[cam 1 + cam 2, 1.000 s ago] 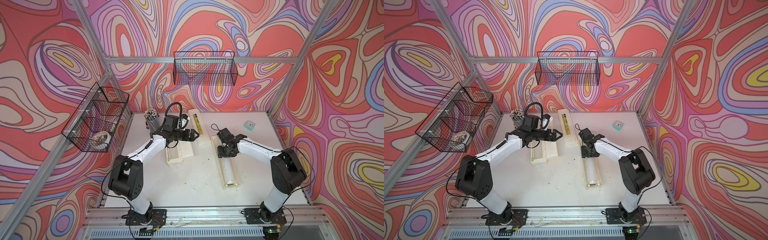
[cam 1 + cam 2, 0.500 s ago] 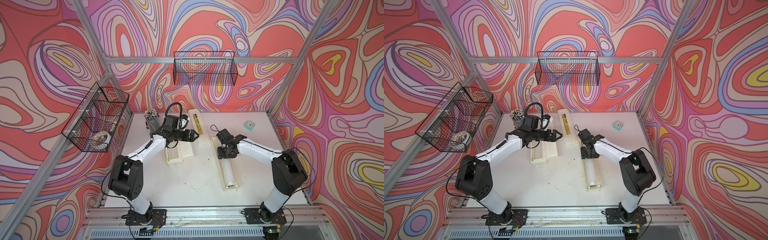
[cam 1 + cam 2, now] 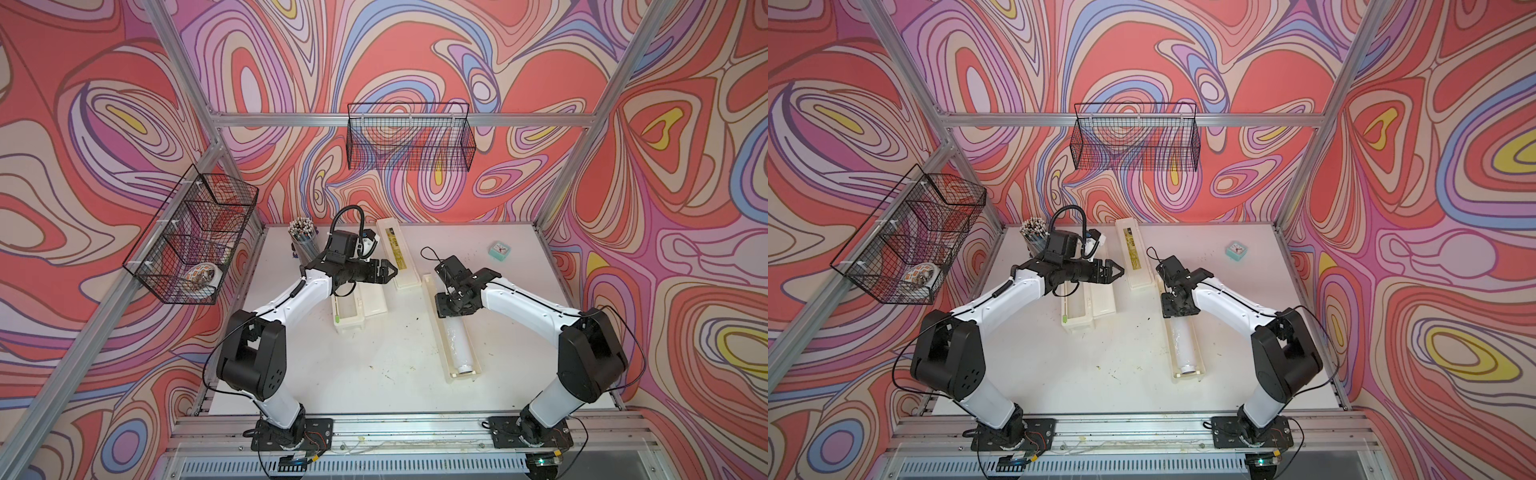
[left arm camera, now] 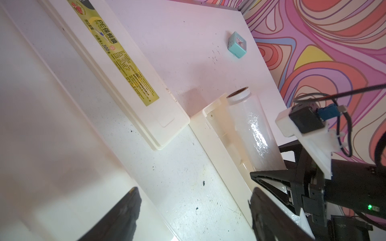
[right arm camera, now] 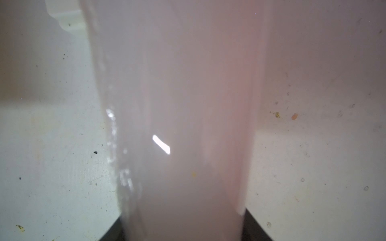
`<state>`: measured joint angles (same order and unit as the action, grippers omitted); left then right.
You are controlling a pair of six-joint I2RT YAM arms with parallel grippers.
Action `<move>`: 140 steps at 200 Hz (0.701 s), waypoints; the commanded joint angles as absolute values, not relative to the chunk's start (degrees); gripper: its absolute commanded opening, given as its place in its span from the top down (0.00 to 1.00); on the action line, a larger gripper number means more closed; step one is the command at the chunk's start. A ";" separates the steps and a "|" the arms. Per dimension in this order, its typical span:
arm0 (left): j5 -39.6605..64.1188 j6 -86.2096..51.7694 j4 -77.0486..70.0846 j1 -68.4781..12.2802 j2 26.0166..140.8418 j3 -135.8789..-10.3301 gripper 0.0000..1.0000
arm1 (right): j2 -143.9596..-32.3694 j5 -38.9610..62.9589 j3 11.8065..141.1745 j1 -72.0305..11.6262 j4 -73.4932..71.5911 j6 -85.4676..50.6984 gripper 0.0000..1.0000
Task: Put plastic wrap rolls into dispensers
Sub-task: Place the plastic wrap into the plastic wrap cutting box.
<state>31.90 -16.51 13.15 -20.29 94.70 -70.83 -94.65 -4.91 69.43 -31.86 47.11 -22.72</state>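
In both top views a glossy whitish plastic wrap roll is held lengthwise above the open cream dispenser on the right. My right gripper is shut on the roll's far half, and the roll fills the gap between its fingers. The other dispenser lies open at centre left, its tray showing nothing inside. Above it hovers my left gripper, open and holding nothing. A cream box with a yellow label lies flat between the two dispensers.
A cup of pencils stands at the back left, just behind the left arm. A small teal clock sits at the back right. Black wire baskets hang on the back wall and the left wall.
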 commanded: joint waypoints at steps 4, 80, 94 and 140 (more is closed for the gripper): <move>31.83 -15.95 12.83 -20.23 93.69 -70.49 0.17 | -95.41 -3.57 69.71 -32.13 46.41 -21.88 0.98; 31.75 -14.64 14.04 -20.20 93.96 -71.10 0.17 | -101.95 -2.80 69.52 -32.03 46.57 -23.62 0.94; 31.82 -14.51 14.13 -20.03 93.95 -71.10 0.17 | -104.00 -3.52 70.15 -32.09 47.09 -23.79 0.77; 31.53 -13.98 14.76 -19.51 93.69 -71.35 0.17 | -99.87 -6.89 73.53 -32.08 47.19 -23.60 0.20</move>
<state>31.88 -15.40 13.56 -20.08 94.70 -70.83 -103.44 -4.23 70.50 -31.94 47.20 -23.22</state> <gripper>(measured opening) 0.830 0.740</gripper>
